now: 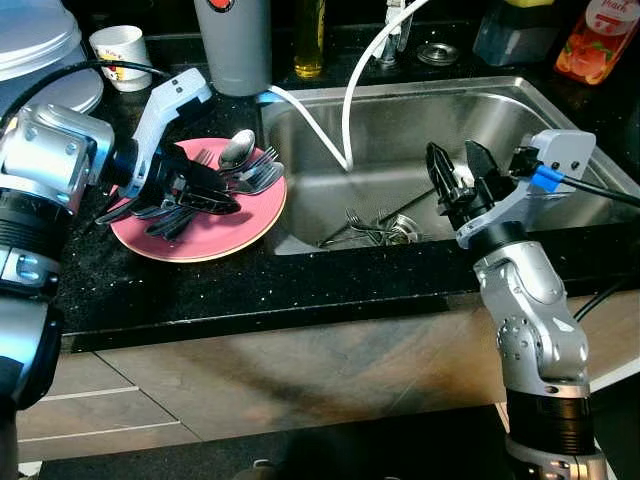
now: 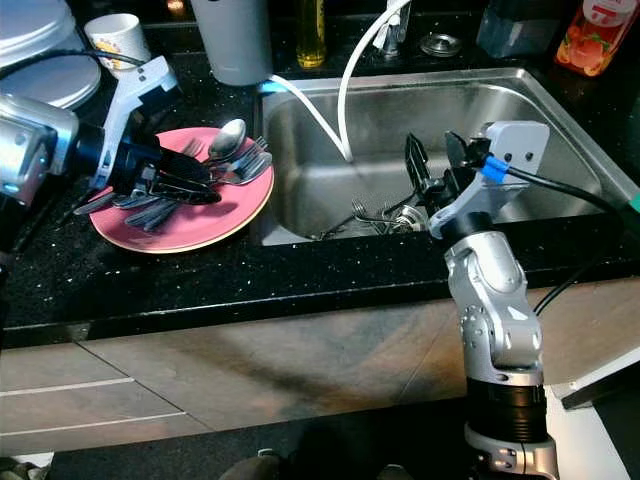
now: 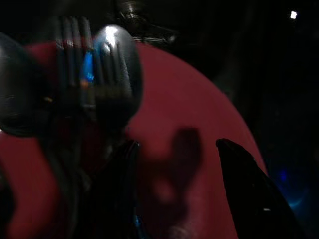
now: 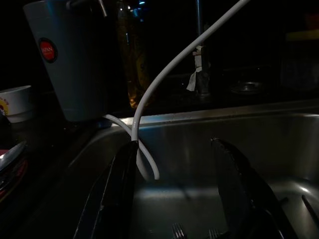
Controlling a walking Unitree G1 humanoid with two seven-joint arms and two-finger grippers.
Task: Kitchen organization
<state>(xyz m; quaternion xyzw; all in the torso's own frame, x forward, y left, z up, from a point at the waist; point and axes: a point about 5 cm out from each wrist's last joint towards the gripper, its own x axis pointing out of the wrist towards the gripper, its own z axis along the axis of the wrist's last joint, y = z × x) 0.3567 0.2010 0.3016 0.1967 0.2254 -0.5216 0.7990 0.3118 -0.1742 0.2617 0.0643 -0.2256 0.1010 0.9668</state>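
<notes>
Left gripper [image 1: 205, 190] is hovering fingers apart over cutlery [image 1: 235, 170] piled on pink plate [image 1: 235, 225] on worktop [image 1: 300, 285]; right gripper [image 1: 455, 180] is hanging spread over sink [image 1: 560, 130] forks [image 1: 365, 225]. Steel's thin, stiff, slippery: pinch mid-handle.

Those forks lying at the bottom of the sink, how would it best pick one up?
Probably by a handle, from above: the forks lie flat by the drain in the sink, tines apart, thin handles pointing outward. The right end effector hangs open above them.
</notes>
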